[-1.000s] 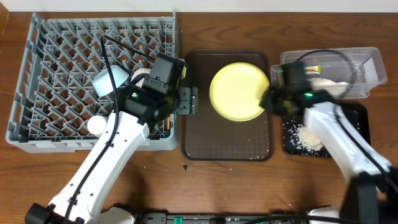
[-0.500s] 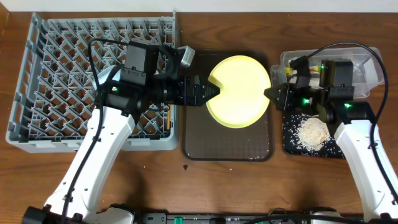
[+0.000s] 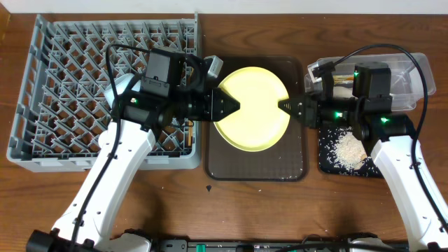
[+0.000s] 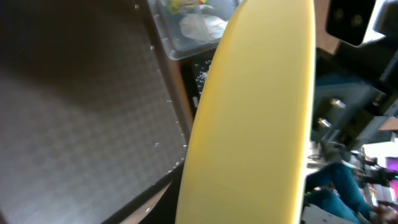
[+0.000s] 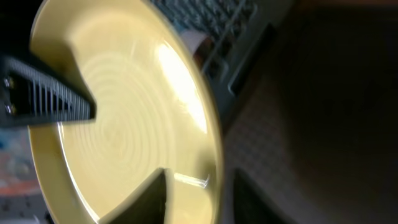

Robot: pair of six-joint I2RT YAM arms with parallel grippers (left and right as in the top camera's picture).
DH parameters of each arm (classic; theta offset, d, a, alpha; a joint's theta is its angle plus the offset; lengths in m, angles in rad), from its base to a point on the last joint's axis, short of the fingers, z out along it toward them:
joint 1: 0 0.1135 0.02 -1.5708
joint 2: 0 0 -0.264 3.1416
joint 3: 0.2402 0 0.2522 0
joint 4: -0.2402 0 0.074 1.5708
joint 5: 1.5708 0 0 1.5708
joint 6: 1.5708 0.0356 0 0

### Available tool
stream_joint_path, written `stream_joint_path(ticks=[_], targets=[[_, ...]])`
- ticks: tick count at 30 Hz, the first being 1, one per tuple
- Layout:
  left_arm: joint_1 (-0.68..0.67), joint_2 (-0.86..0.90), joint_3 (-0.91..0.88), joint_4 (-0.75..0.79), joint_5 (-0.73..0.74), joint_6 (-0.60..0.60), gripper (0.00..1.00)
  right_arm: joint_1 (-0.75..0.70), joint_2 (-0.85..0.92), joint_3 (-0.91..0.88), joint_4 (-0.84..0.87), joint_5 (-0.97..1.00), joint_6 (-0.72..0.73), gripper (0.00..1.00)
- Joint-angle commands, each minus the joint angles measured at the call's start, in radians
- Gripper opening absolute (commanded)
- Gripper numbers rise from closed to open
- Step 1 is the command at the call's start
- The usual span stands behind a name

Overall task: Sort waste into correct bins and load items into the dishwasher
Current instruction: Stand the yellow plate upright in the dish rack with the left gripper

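Plate [image 3: 250, 108] hangs above the brown tray [image 3: 255, 164] at mid-counter, left rim clenched in the left jaws, right rim in the right jaws, dish rack [image 3: 70, 77] lying toward the counter's left edge.

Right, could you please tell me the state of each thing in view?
Round pale yellow plate: held up above the dark brown serving tray.
Left gripper: shut on the plate's rim.
Right gripper: at the opposite rim, grip unclear.
Clear rectangular plastic tub: holds a crumpled white tissue.
Shallow black rectangular tray: holds whitish rice scraps.
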Motion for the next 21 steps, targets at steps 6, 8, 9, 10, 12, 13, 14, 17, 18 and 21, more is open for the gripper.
stream_joint_path(ticks=[6,8,9,10,12,13,14,17,18,21], targets=[[0.118,-0.183,0.012,-0.143,-0.707,0.082,0.08,-0.01,-0.019,0.006,-0.124,0.165,-0.014,0.49],[0.171,-0.224,0.012,-0.165,-0.89,0.143,0.07,-0.009,-0.02,0.006,-0.127,0.165,-0.016,0.5],[0.204,-0.243,0.012,-0.167,-0.986,0.204,0.08,-0.009,-0.02,0.006,-0.127,0.166,-0.016,0.52],[0.222,-0.251,0.012,-0.164,-1.037,0.249,0.07,-0.009,-0.02,0.006,-0.126,0.168,-0.016,0.52],[0.259,-0.256,0.012,-0.142,-1.141,0.37,0.08,-0.008,-0.02,0.006,-0.125,0.175,-0.016,0.52],[0.275,-0.254,0.011,-0.122,-1.172,0.432,0.08,-0.008,-0.02,0.006,-0.124,0.179,-0.016,0.53],[0.288,-0.248,0.011,-0.102,-1.191,0.489,0.07,-0.008,-0.02,0.006,-0.123,0.186,-0.016,0.54],[0.323,-0.204,0.011,-0.021,-1.219,0.726,0.08,-0.008,-0.02,0.006,-0.124,0.208,-0.016,0.55],[0.336,-0.181,0.011,0.002,-1.246,0.777,0.07,-0.008,-0.02,0.006,-0.124,0.218,-0.016,0.55],[0.373,-0.092,0.011,0.024,-1.296,0.817,0.07,-0.008,-0.02,0.006,-0.125,0.228,-0.016,0.56]])
